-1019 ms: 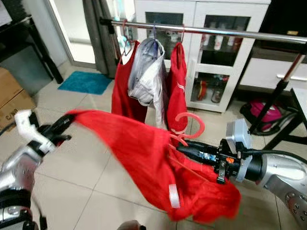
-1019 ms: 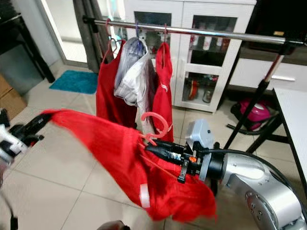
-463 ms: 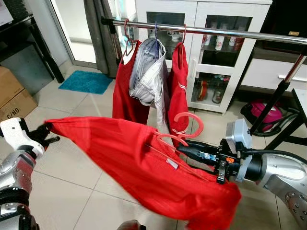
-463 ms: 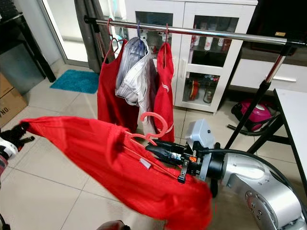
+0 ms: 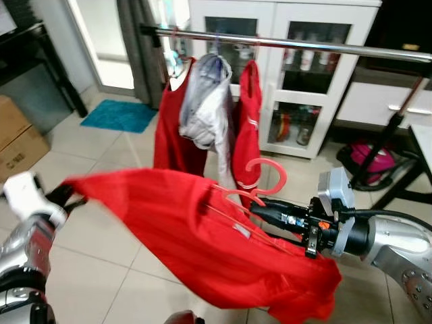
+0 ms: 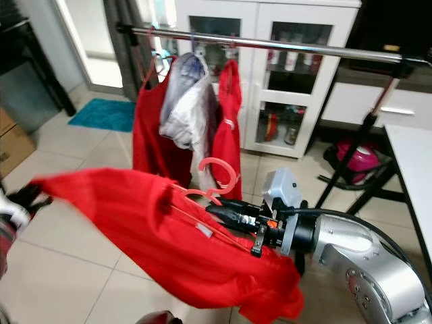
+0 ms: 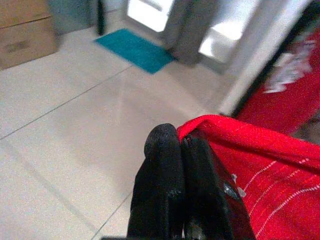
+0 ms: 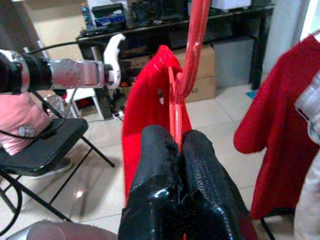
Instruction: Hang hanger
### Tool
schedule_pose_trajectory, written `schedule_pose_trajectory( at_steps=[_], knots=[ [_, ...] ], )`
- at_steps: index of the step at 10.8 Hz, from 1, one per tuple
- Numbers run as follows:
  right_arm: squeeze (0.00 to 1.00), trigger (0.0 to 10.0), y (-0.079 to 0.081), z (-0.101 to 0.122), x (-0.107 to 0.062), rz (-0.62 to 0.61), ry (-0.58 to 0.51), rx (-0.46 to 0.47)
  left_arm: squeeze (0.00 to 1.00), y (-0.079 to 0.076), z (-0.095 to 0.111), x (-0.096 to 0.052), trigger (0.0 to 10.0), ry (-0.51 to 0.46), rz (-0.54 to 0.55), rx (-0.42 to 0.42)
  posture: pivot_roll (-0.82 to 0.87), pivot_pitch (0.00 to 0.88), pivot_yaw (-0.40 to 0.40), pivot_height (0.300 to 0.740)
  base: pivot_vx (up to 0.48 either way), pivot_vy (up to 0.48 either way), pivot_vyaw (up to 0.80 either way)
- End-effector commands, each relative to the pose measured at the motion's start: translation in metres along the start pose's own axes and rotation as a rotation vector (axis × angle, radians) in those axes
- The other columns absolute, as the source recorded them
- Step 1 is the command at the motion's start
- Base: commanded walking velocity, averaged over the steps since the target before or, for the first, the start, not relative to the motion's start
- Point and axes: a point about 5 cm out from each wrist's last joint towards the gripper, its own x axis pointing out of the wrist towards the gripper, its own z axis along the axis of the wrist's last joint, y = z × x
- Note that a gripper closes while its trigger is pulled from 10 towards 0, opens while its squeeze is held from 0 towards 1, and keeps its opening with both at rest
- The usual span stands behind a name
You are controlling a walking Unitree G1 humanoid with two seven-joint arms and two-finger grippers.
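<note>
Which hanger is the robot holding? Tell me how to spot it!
Find the long silver clothes rail in front of the white cabinet, then look below it to the red shirt stretched between the robot's arms. The pink hanger pokes out there, pinched in the right gripper. Its hook is free, unlike those on the rail.

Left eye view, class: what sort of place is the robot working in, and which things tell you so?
Probably a room in a home used for drying laundry. A clothes rail holds hanging clothes, a white cabinet with glass doors stands behind it, and a pink vacuum cleaner sits on the tiled floor.
</note>
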Motion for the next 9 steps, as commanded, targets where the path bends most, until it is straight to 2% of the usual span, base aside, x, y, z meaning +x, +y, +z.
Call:
schedule_pose_trajectory(
  at_steps=[1, 3, 4, 5, 6, 7, 9],
  knots=[
    [0.0, 10.0, -0.002, 0.01, -0.002, -0.02, -0.033, -0.021, 0.0, 0.02, 0.009, -0.005, 0.0, -0.032, 0.104, 0.009, 0.04, 0.0, 0.085, 0.723, 0.0, 0.0, 0.0],
    [0.0, 10.0, -0.002, 0.007, -0.006, -0.018, -0.019, -0.021, 0.0, 0.027, 0.008, -0.008, 0.0, -0.05, 0.181, -0.006, 0.04, 0.0, 0.087, 0.723, 0.0, 0.0, 0.0],
    [0.0, 10.0, -0.004, 0.008, -0.005, -0.025, -0.026, -0.019, 0.0, 0.025, 0.004, -0.008, 0.0, -0.046, 0.183, 0.005, 0.03, 0.0, 0.076, 0.723, 0.0, 0.0, 0.0],
    [0.0, 10.0, -0.004, 0.011, 0.0, -0.022, -0.031, -0.021, 0.0, 0.006, 0.003, -0.003, 4.5, -0.039, 0.039, 0.067, 0.03, 0.0, 0.076, 0.723, 0.0, 0.0, 0.0],
    [0.0, 10.0, -0.004, 0.012, 0.0, -0.03, -0.028, -0.023, 1.0, -0.022, 0.002, 0.001, 10.0, -0.048, -0.17, 0.065, 0.03, 0.0, 0.075, 0.723, 0.0, 0.0, 0.0],
    [0.0, 10.0, -0.007, 0.008, -0.001, -0.062, -0.014, -0.029, 1.0, -0.029, 0.002, 0.0, 10.0, -0.046, -0.228, 0.108, 0.03, 0.0, 0.077, 0.723, 0.0, 0.0, 0.0],
    [0.0, 10.0, -0.011, 0.007, 0.0, -0.134, -0.017, -0.019, 1.0, -0.014, 0.0, -0.006, 10.0, -0.014, -0.197, 0.125, 0.03, 0.0, 0.064, 0.723, 0.0, 0.0, 0.0]
  ],
)
